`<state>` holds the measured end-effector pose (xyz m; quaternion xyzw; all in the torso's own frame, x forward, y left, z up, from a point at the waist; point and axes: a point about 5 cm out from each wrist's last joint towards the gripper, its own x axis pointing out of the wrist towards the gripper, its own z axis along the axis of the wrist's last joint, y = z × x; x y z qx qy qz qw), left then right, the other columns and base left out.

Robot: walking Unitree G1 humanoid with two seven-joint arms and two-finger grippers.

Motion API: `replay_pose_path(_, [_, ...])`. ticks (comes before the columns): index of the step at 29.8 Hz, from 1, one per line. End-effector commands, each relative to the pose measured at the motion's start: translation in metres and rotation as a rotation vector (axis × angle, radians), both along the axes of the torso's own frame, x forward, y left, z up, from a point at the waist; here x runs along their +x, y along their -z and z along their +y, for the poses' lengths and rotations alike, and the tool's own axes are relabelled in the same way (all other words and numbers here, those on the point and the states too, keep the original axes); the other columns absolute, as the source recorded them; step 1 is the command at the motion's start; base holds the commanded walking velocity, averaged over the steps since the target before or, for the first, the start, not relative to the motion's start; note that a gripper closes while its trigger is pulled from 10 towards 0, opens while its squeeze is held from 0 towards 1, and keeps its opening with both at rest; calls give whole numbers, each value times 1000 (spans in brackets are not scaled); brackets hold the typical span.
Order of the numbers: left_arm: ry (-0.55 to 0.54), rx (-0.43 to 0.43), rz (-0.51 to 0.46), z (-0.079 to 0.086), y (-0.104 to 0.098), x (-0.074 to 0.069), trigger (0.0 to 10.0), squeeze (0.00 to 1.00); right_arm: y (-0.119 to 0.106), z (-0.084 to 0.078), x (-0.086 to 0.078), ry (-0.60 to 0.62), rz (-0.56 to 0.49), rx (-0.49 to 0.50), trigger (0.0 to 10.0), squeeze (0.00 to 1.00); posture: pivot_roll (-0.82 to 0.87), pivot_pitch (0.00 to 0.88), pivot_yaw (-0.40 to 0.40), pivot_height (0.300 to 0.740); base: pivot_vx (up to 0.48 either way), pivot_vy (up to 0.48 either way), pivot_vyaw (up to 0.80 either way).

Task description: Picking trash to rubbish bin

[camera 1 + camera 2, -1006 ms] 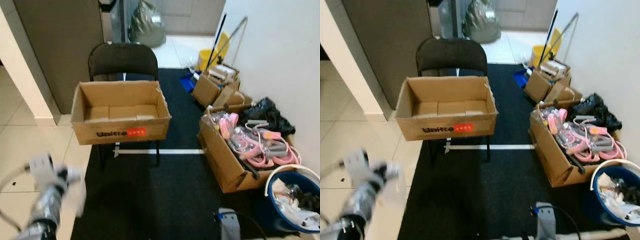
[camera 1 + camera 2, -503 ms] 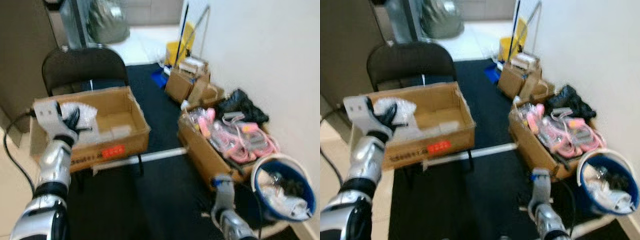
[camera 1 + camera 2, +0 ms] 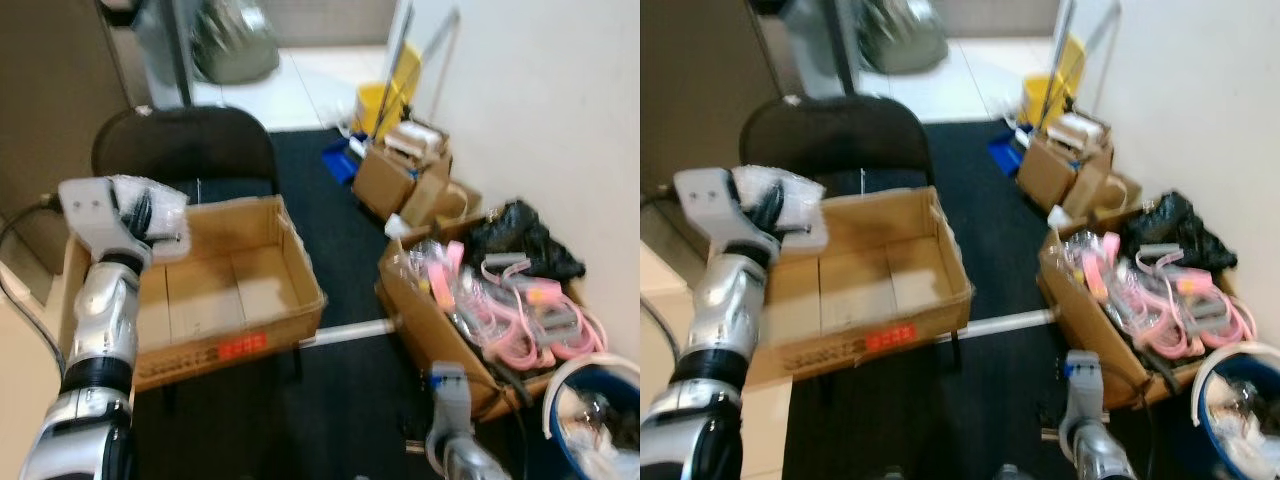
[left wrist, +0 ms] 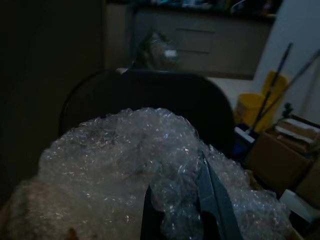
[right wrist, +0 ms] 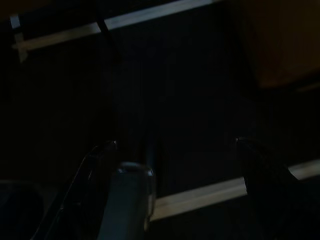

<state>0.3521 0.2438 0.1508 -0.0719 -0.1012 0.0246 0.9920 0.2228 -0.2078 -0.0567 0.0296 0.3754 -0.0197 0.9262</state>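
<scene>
- Our left gripper (image 3: 140,215) is clamped on a crumpled wad of clear bubble wrap (image 4: 135,165), held above the far left corner of the open cardboard box (image 3: 250,290).
- The left wrist view resolves the wrap's glossy, blistered texture around the black fingers (image 4: 212,195); the head views give a pale lump.
- The box sits on a black folding chair (image 3: 185,145), its flat corrugated floor bare.
- Our right gripper (image 5: 175,150) hangs with fingers spread over the dark mat (image 3: 350,230).
- The round blue bin (image 3: 600,420) stands by the right wall.
</scene>
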Motion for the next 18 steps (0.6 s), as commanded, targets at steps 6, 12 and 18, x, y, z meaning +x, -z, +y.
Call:
replay_pose_path(6, [51, -250, 212, -16, 47, -5, 10000, 0, 7, -3, -12, -1, 52, -20, 10000, 0, 42, 105, 2, 740, 84, 0, 0])
replay_pose_path(12, [193, -275, 243, -38, 51, -3, 10000, 0, 9, -4, -15, -2, 61, -24, 10000, 0, 42, 105, 2, 740, 0, 0, 0])
replay_pose_path(18, [190, -243, 273, -38, 53, -3, 10000, 1000, 11, -4, -19, -6, 71, -27, 10000, 0, 38, 111, 2, 740, 0, 0, 0])
